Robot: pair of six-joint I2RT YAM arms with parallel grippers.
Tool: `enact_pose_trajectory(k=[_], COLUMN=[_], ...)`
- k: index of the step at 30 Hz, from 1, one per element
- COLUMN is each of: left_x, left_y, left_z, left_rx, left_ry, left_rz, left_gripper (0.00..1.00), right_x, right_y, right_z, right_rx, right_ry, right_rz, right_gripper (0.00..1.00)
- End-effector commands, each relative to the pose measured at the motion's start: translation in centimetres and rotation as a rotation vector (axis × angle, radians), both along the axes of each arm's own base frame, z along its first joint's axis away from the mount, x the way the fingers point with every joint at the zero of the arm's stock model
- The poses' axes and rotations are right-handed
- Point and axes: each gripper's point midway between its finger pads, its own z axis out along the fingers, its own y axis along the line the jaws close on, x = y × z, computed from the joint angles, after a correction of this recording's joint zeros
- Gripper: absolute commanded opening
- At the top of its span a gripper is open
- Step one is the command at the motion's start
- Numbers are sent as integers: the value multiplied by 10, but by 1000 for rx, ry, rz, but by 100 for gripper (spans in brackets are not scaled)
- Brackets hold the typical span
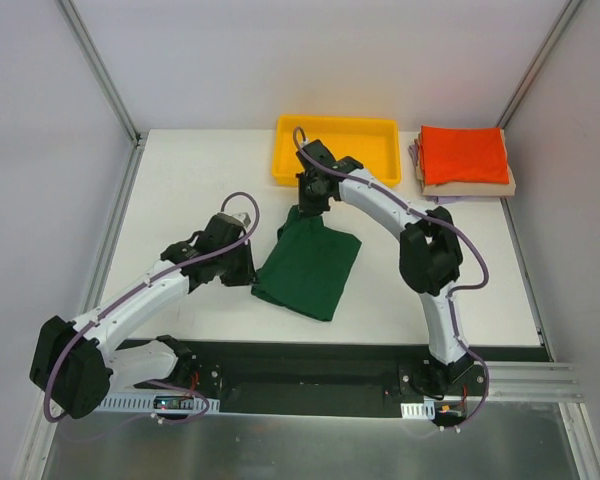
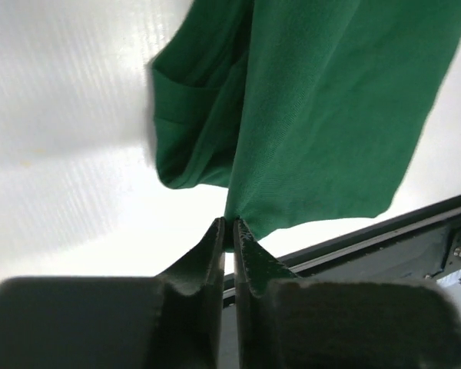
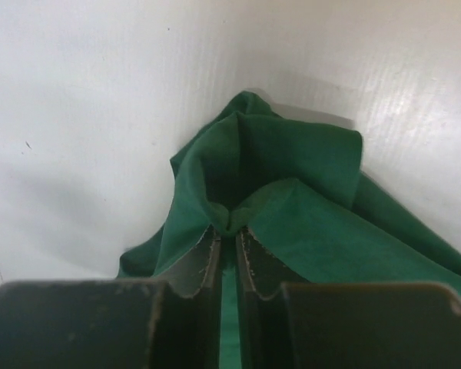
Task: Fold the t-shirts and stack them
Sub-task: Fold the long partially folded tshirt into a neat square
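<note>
The dark green t-shirt (image 1: 315,265) lies partly folded in the middle of the table, its far corner bunched up. My left gripper (image 1: 248,268) is at the shirt's left edge, and the left wrist view shows this gripper (image 2: 231,224) shut on a hem of the green cloth (image 2: 330,115). My right gripper (image 1: 308,205) sits at the shirt's far corner. In the right wrist view that gripper (image 3: 229,231) pinches a gathered fold of the green shirt (image 3: 307,207). At the back right, a stack holds an orange-red t-shirt (image 1: 464,154) over a tan one (image 1: 480,188), with lavender (image 1: 417,152) peeking out.
A yellow plastic tray (image 1: 335,124) stands at the back of the white table (image 1: 200,180), just behind the right gripper. A black base rail (image 1: 310,352) runs along the near edge. Grey walls with metal posts enclose the sides.
</note>
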Motion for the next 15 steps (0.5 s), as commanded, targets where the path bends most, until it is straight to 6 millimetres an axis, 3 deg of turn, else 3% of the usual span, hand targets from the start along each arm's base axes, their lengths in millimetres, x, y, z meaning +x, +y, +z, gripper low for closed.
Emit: enact_pose_trajectory(k=[1, 2, 3, 4, 5, 6, 11, 15], left_x=[-6, -1, 4, 9, 14, 17, 21, 14], left_y=[22, 27, 29, 32, 31, 29, 22, 5], left_z=[-23, -25, -24, -23, -19, -15, 4, 13], left_rx=[90, 114, 125, 143, 143, 135, 80, -11], left_ry=[91, 87, 77, 68, 63, 57, 15, 22], left_rz=[102, 127, 148, 168, 175, 179, 172, 103], left_gripper=[16, 20, 30, 57, 74, 96, 99, 99], right_x=[21, 25, 27, 30, 30, 29, 13, -10], right_y=[27, 28, 30, 31, 32, 31, 5, -18], right_z=[5, 4, 4, 9, 15, 22, 57, 61], right_rx=[103, 104, 105, 110, 113, 117, 100, 130], right_ry=[-41, -49, -60, -72, -86, -101, -209, -260], right_rz=[-3, -11, -14, -10, 6, 15, 69, 128], right_gripper=[17, 21, 32, 59, 85, 96, 96, 96])
